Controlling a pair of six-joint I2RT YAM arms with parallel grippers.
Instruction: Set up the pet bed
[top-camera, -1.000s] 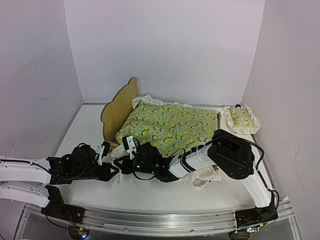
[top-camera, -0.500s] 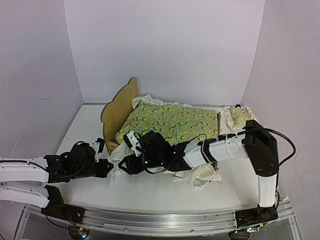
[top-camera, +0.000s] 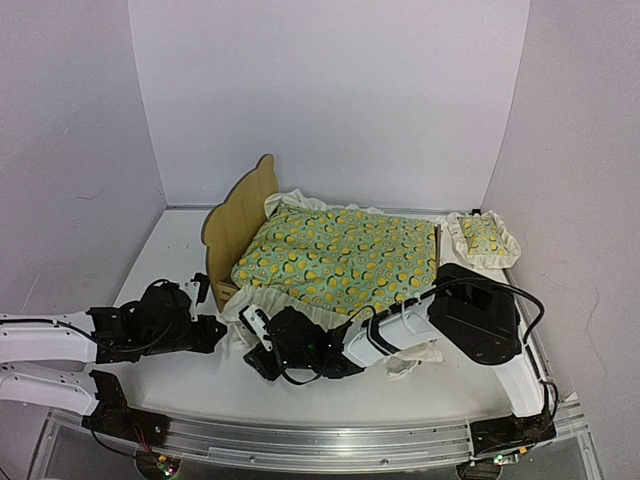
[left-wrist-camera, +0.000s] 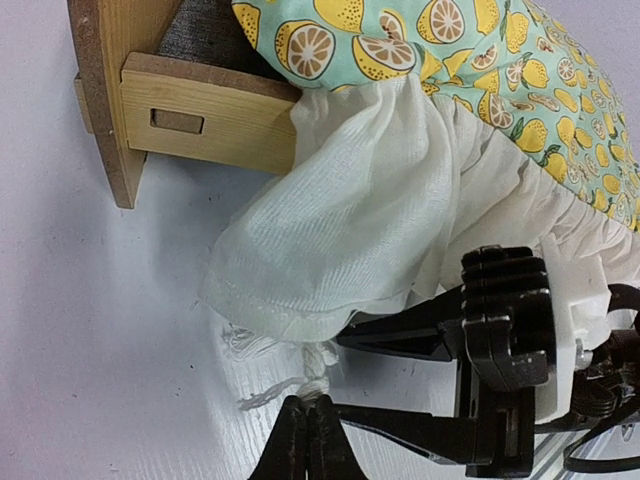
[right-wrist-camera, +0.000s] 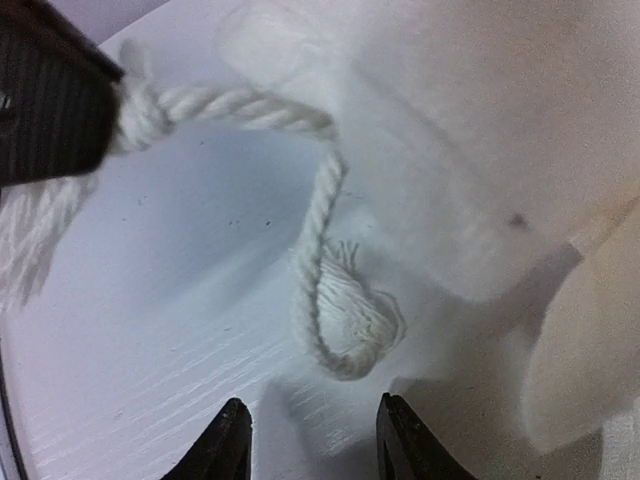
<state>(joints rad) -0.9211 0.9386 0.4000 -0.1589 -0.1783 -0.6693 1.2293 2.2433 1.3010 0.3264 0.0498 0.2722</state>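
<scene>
The pet bed (top-camera: 238, 215) stands mid-table with its plywood headboard to the left. The lemon-print blanket (top-camera: 345, 255) covers it, and its white ruffle (left-wrist-camera: 380, 190) hangs over the near rail (left-wrist-camera: 205, 128). A strip of dark mattress (left-wrist-camera: 205, 35) shows under the blanket. My left gripper (left-wrist-camera: 308, 445) is shut on the blanket's white cord (left-wrist-camera: 316, 372) at the ruffle's corner, low over the table. My right gripper (right-wrist-camera: 315, 445) is open and empty just short of the cord's tasselled loop (right-wrist-camera: 345, 320). In the top view it (top-camera: 255, 352) sits right of the left gripper (top-camera: 215, 335).
The small matching ruffled pillow (top-camera: 482, 238) lies on the table at the back right, beside the bed's foot. More white ruffle (top-camera: 405, 352) bunches under my right arm. White walls close in the table on three sides.
My right gripper has drawn back from the blanket's near edge and dropped toward the table in front of the bed. My left gripper has stayed put at the ruffle's corner.
</scene>
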